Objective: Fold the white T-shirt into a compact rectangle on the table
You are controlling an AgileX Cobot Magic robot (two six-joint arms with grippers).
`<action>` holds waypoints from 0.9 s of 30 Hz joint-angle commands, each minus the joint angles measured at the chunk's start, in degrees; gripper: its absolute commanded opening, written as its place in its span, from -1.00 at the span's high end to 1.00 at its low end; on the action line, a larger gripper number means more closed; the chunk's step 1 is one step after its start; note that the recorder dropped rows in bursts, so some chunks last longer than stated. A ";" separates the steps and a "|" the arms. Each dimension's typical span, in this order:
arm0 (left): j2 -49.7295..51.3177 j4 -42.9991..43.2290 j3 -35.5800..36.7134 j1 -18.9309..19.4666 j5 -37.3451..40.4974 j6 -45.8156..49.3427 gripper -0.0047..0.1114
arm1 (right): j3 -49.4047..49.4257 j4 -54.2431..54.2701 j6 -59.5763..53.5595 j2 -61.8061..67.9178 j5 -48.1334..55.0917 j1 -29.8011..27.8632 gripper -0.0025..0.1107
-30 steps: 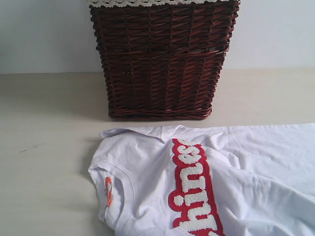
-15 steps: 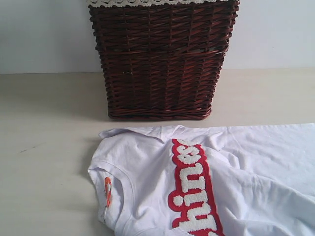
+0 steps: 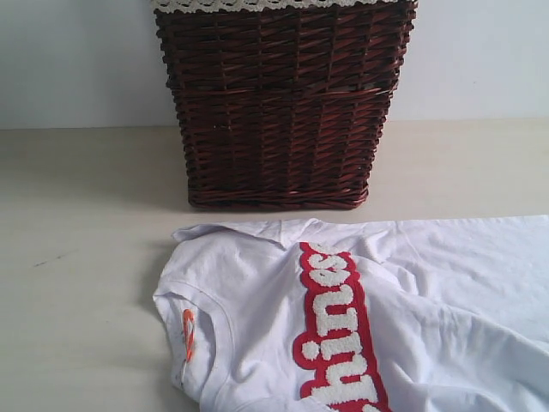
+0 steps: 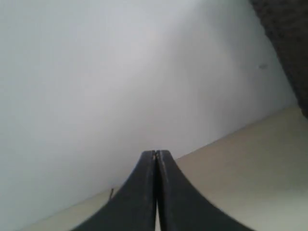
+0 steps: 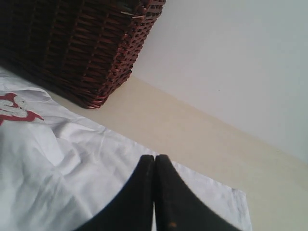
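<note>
The white T-shirt (image 3: 429, 292) lies spread on the table (image 3: 77, 257) in front of the basket, neck with orange tag (image 3: 188, 334) toward the left, red-outlined lettering (image 3: 336, 326) running down the chest. The exterior view shows no arm. In the left wrist view my left gripper (image 4: 156, 154) is shut and empty, over bare table (image 4: 250, 163) near the wall. In the right wrist view my right gripper (image 5: 154, 158) is shut with nothing in it, hanging above the T-shirt (image 5: 57, 159) near one edge of the cloth.
A dark wicker basket (image 3: 279, 103) with a lace-trimmed liner (image 3: 257, 5) stands at the back middle, against a white wall (image 3: 77, 60). It appears again as a dark wicker basket (image 5: 72, 48) in the right wrist view. Bare table lies left of the shirt.
</note>
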 commanded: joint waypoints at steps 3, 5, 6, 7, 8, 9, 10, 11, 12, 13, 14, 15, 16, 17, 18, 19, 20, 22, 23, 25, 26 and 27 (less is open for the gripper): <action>18.99 -38.24 -19.64 0.33 27.79 0.01 0.92 | 0.31 0.29 -0.11 -0.35 -0.71 0.09 0.96; 24.13 -37.39 -20.82 0.33 48.47 0.01 0.92 | 0.31 0.29 -0.11 -0.35 -0.71 0.09 0.96; 26.31 -36.53 -21.12 0.33 54.32 0.28 0.92 | 0.31 0.29 -0.11 -0.35 -0.71 0.09 0.96; 31.48 -34.98 -21.83 -0.03 65.31 0.51 0.92 | 0.31 0.29 -0.11 -0.35 -0.71 0.09 0.96; 35.83 -34.70 -22.08 -0.03 70.48 1.72 0.92 | 0.31 0.29 -0.11 -0.35 -0.71 0.09 0.96; 38.70 -34.56 -22.08 -0.03 73.42 3.46 0.92 | 0.31 0.29 -0.11 -0.35 -0.71 0.09 0.96; 41.97 -34.16 -22.08 -0.03 75.82 6.34 0.92 | 0.31 0.29 -0.11 -0.35 -0.71 0.09 0.96; 43.16 -34.16 -22.08 -0.03 75.85 8.43 0.92 | 0.31 0.29 -0.11 -0.35 -0.71 0.09 0.96; 44.52 -36.84 -22.08 -0.03 72.07 14.30 0.92 | 0.31 0.29 -0.11 -0.35 -0.71 0.09 0.96; 44.63 -40.29 -22.08 -0.03 68.47 18.11 0.92 | 0.31 0.29 -0.11 -0.35 -0.71 0.09 0.96; 44.47 -49.26 -22.08 -0.03 61.59 23.79 0.92 | 0.31 0.29 -0.11 -0.35 -0.71 0.09 0.96; 44.50 -55.86 -22.08 -0.03 58.98 26.08 0.92 | 0.31 0.29 -0.11 -0.35 -0.71 0.09 0.96; 44.95 -67.45 -22.08 -0.91 58.47 32.95 0.91 | 0.31 0.29 -0.11 -0.35 -0.71 0.09 0.96; 46.02 -72.57 -22.08 -3.12 60.23 41.89 0.86 | 0.31 0.29 -0.11 -0.35 -0.71 0.09 0.96; 46.89 -72.31 -22.08 -4.59 60.36 45.19 0.82 | 0.31 0.29 -0.11 -0.35 -0.71 0.09 0.96; 48.94 -70.25 -22.08 -7.38 59.81 47.24 0.76 | 0.31 0.29 -0.11 -0.35 -0.71 0.09 0.96; 50.23 -69.14 -22.08 -8.91 59.11 48.16 0.71 | 0.31 0.29 -0.11 -0.35 -0.71 0.09 0.96; 52.59 -66.80 -22.08 -11.72 57.51 53.97 0.60 | 0.31 0.29 -0.11 -0.35 -0.71 0.09 0.96; 53.77 -65.25 -22.08 -13.25 57.25 58.28 0.51 | 0.31 0.29 -0.11 -0.35 -0.71 0.09 0.96; 55.57 -57.61 -22.08 -17.48 59.56 63.63 0.24 | 0.31 0.29 -0.11 -0.35 -0.71 0.09 0.96; 55.98 -55.82 -22.08 -19.63 60.37 64.90 0.14 | 0.31 0.29 -0.11 -0.35 -0.71 0.09 0.96; 56.32 -56.51 -22.08 -20.65 59.81 66.23 0.13 | 0.31 0.29 -0.11 -0.35 -0.71 0.09 0.96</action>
